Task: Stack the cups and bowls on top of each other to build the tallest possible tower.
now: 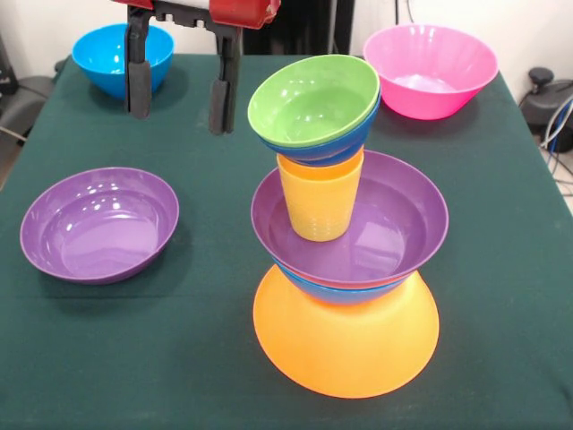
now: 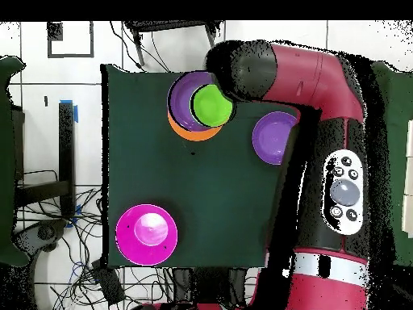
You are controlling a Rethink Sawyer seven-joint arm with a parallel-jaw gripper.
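Fingers [image 1: 139, 85] spread wide, holding nothing, hanging up beside the tower.

The gripper [image 1: 179, 90] hovers over the near part of the table [image 1: 89, 358] with its two black fingers well apart, left of the tower's top as I look, touching none of it. The tower [image 1: 345, 242] stands near the table's middle: the yellow-orange bowl [image 1: 345, 345] sits upside down as a wide base, a blue bowl [image 1: 345, 291] and a purple bowl [image 1: 394, 224] nest upright on it, the yellow cup [image 1: 320, 202] stands in the purple one, and a blue bowl under the green bowl [image 1: 313, 98] caps the cup. That cap tilts and looks shaky to me. A second purple bowl [image 1: 98, 224], a bright blue bowl [image 1: 112, 54] and the pink bowl [image 1: 430, 67] wait loose, well apart from the tower, likely next candidates.
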